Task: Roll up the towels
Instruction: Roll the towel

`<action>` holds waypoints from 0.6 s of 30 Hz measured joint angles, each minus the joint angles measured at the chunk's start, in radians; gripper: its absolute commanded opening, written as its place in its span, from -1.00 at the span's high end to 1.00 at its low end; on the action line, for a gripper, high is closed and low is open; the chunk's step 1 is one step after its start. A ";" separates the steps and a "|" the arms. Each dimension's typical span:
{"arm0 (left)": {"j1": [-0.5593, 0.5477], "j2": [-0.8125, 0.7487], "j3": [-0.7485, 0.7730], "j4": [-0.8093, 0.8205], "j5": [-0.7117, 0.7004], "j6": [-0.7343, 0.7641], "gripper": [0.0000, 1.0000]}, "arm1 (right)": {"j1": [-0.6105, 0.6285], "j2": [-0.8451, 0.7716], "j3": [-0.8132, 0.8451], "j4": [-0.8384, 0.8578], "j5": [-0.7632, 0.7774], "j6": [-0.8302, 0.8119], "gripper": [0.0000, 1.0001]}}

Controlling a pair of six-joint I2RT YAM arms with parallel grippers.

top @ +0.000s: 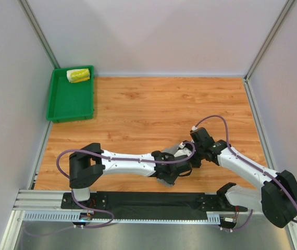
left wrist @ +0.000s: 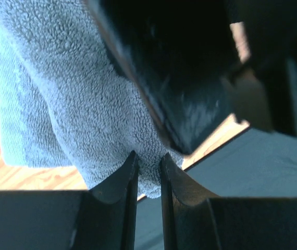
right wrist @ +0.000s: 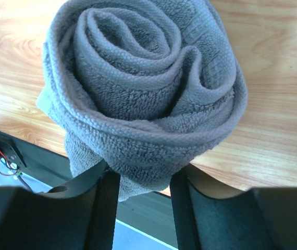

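The grey towel (right wrist: 138, 78) is wound into a loose spiral roll, seen end-on in the right wrist view, close to the table's near edge. My right gripper (right wrist: 140, 179) is opening around the lower rim of the roll, with terry filling the gap between its fingers. My left gripper (left wrist: 148, 162) is shut on a hanging edge of the same grey towel (left wrist: 60, 94). From above, both grippers meet near the front middle, left gripper (top: 170, 174) and right gripper (top: 187, 158), and hide most of the grey towel (top: 178, 150). The white-yellow towel (top: 78, 75) lies rolled in the green tray (top: 67, 104).
The green tray stands at the far left corner of the wooden table (top: 153, 104). A black base strip (top: 148, 200) and a metal rail run along the near edge under the arms. White walls close in the table on three sides. The right arm's dark body (left wrist: 180, 67) looms over the left wrist view.
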 measured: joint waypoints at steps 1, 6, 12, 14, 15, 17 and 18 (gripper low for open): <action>0.009 -0.010 -0.013 0.014 0.020 0.014 1.00 | 0.001 0.000 0.004 -0.007 0.003 -0.005 -0.18; 0.079 -0.080 -0.091 0.086 0.136 0.068 1.00 | 0.006 0.000 0.043 -0.066 0.037 -0.039 -0.67; 0.245 -0.177 -0.187 0.172 0.357 0.105 1.00 | 0.002 0.010 0.142 -0.181 0.099 -0.090 -0.71; 0.323 -0.176 -0.195 0.168 0.442 0.106 1.00 | 0.000 0.008 0.182 -0.198 0.101 -0.108 -0.72; 0.357 -0.172 -0.196 0.163 0.475 0.107 1.00 | -0.001 0.008 0.201 -0.201 0.102 -0.116 -0.72; 0.422 -0.165 -0.196 0.156 0.541 0.108 1.00 | -0.008 0.005 0.231 -0.210 0.104 -0.126 -0.74; 0.452 -0.160 -0.196 0.154 0.575 0.109 1.00 | -0.013 0.001 0.241 -0.212 0.106 -0.131 -0.74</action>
